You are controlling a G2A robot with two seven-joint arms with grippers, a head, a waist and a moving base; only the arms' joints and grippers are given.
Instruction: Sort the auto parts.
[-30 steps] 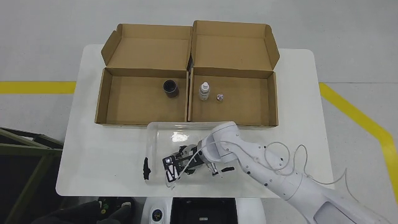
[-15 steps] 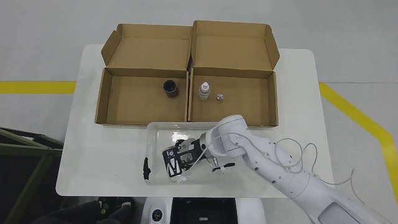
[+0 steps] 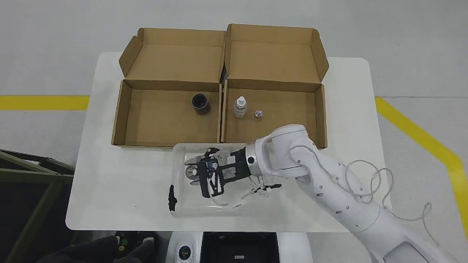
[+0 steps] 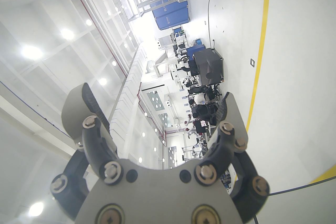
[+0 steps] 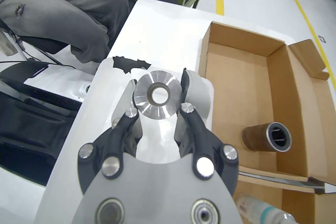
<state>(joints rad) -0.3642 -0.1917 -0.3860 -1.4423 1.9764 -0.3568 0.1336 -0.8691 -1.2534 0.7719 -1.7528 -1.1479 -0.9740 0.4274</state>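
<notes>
Right hand (image 5: 157, 83) is clamping a silver metal ring (image 5: 143, 101) and holding it over the clear tray (image 3: 176, 166) at the near side of the table (image 3: 102, 175). Left hand (image 4: 156, 99) is standing apart, empty, pointing off into the room. Sorting is judged part done: a dark sleeve (image 3: 199, 103) is lying in the left box (image 3: 146, 120), a small bottle (image 3: 240, 107) and a silver piece (image 3: 257, 114) in the right box (image 3: 292, 120). The ring is awaiting placement

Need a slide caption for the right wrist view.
Right tool shut on a silver ring over the clear tray, beside the cardboard box holding a dark cylinder.
</notes>
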